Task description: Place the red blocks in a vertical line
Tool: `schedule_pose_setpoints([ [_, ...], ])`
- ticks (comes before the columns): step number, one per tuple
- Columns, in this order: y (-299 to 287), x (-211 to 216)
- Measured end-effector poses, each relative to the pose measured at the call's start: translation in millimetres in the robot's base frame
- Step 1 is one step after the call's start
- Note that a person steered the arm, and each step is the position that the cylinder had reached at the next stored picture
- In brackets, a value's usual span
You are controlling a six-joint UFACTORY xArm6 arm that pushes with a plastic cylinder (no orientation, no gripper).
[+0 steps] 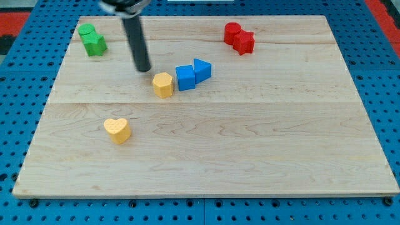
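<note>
There were no jaws to report, only a rod; my tip (144,69) stood at the table's (250,162) 11 o'clock, just beside the yellow hexagon block (163,84). The red round block (232,32) and red star block (244,42) touched at 1 o'clock, well apart from it. Crossing over risked knocking the blue cube (185,77) and blue triangular block (202,69), and a hard push might scatter the reds.

A pale wooden board (206,156) made of joined planks fills most of the view, evenly lit with soft shadows. It lies on a blue perforated surface (25,87) dotted with regular holes, and red patches (12,25) show at the top corners.
</note>
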State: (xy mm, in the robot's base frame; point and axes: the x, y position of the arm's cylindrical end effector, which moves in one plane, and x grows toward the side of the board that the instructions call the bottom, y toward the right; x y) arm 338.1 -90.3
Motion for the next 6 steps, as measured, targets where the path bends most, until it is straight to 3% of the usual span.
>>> schedule_pose_setpoints([
  [2, 69, -74],
  [3, 116, -88],
  [5, 143, -100],
  [6, 205, -99],
])
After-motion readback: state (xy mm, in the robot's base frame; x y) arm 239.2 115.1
